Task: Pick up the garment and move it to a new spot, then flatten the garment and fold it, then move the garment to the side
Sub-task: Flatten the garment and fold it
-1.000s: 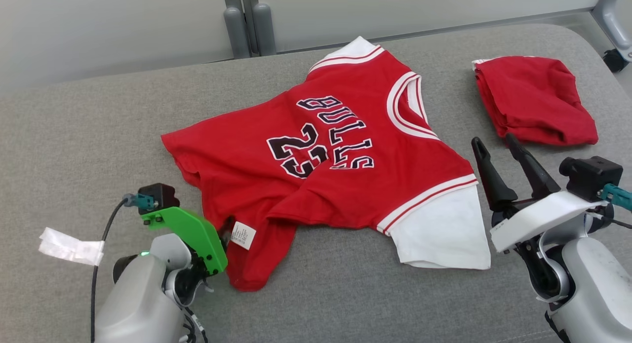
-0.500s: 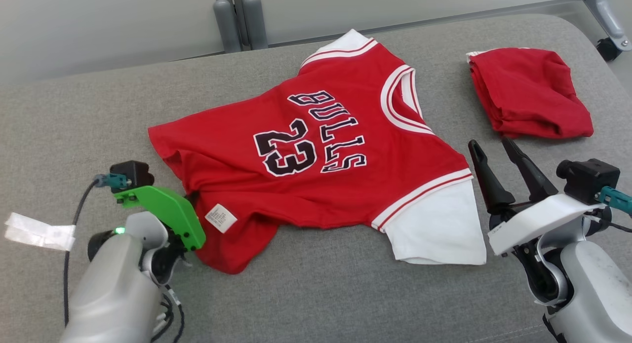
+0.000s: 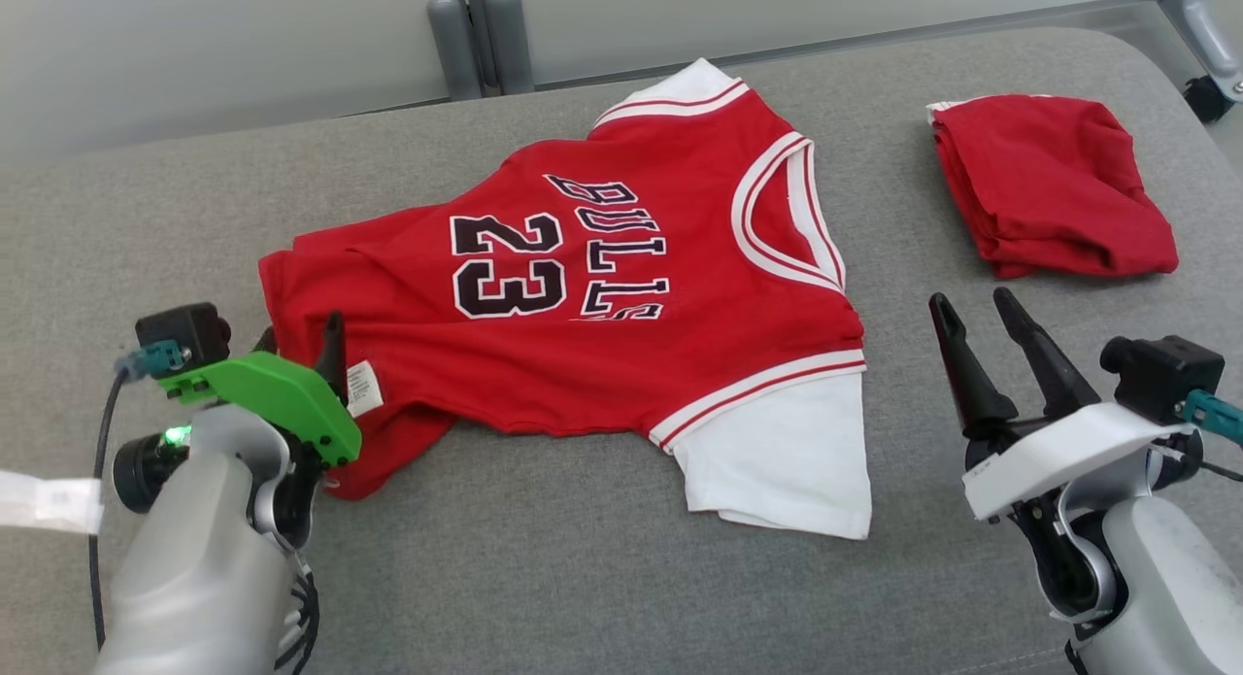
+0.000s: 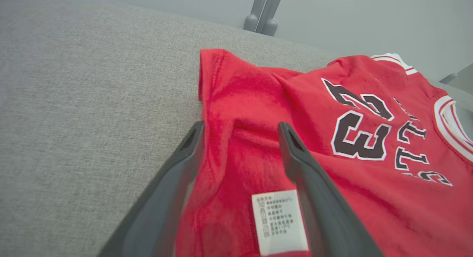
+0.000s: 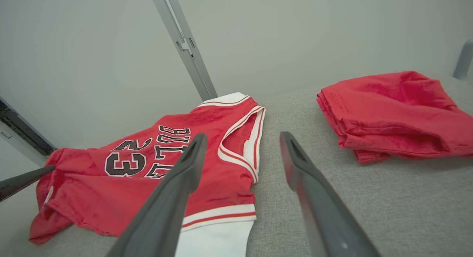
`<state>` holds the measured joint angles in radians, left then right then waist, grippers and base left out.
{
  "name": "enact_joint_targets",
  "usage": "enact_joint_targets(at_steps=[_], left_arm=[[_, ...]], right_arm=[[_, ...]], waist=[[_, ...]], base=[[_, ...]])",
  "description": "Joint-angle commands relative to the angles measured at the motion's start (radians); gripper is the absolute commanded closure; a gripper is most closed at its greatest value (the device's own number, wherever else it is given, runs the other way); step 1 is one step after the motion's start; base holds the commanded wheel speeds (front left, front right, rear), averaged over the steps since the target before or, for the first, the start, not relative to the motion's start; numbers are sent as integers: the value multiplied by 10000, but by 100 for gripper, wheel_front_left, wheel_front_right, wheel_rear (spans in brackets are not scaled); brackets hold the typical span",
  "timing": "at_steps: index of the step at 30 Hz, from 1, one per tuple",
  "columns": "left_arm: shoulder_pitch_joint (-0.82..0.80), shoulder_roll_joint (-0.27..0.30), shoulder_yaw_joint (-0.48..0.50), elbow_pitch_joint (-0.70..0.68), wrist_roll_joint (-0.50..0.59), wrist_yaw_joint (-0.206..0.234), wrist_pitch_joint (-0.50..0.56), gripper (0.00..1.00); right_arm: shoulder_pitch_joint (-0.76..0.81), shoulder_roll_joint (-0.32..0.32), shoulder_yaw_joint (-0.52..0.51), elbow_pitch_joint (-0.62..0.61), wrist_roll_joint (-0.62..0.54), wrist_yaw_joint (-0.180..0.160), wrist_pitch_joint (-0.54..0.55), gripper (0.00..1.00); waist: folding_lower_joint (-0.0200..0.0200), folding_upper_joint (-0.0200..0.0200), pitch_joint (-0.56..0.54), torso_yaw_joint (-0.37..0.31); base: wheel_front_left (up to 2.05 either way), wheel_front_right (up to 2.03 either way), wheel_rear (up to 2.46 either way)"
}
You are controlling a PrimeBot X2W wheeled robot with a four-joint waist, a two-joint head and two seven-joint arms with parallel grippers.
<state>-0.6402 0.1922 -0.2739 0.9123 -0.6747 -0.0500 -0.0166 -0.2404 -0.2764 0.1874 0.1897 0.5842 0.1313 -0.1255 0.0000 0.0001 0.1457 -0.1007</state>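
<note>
Soft, even light, bright without glare, source unclear. Past my left gripper point(image 4: 241, 125) the jersey point(image 4: 351, 112) smears slightly (tag point(image 4: 279, 222) print unreadable), and my own fingers point(image 4: 162, 198) blur near the lens. Left of my right gripper point(image 3: 969, 301), thin shadow edges the sleeve point(image 3: 777, 461).

Bare desk point(image 3: 544, 597) along near edge and far left: wide lanes. Middle taken by jersey point(image 3: 621, 296). Far right blocked by folded red pile point(image 3: 1054, 185); bare strip between the two, straight ahead of right gripper point(image 3: 969, 298). Two posts point(image 3: 481, 34) behind back edge.
</note>
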Motion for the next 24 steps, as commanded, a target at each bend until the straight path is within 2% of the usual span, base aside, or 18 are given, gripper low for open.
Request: enact_joint_targets(at_steps=[1,5,8,13,18,24], left_arm=[[357,-34,-83,-93,160,8,-406,0],[948,29,-270,-909,554,5,-1802,0],[1865,154,-199,-1904,806,163,-2308,0],[3584,604,392,-4546,1355,456,-2491,0],[5697,414,1576,-7473,2139,667,-2470,0],[7153,-65,2260,-8539,2851,402,-2473,0]], right_arm=[[284,32,-32,57,72,-12,-107,0],[695,84,-201,114,236,-12,-342,0],[990,97,-261,177,270,-12,-556,0],[1402,164,-372,-75,263,-12,-1068,0],[1953,298,-743,-367,-132,-12,-1353,0],[2518,640,-1105,-240,-604,-7,-1397,0]], waist=[[0,-1,-94,170],[0,-1,-301,424],[0,-1,-523,522],[0,-1,-829,543],[0,-1,-945,610],[0,-1,-987,652]], base=[[0,0,0],[0,0,0],[0,0,0],[0,0,0],[0,0,0],[0,0,0]])
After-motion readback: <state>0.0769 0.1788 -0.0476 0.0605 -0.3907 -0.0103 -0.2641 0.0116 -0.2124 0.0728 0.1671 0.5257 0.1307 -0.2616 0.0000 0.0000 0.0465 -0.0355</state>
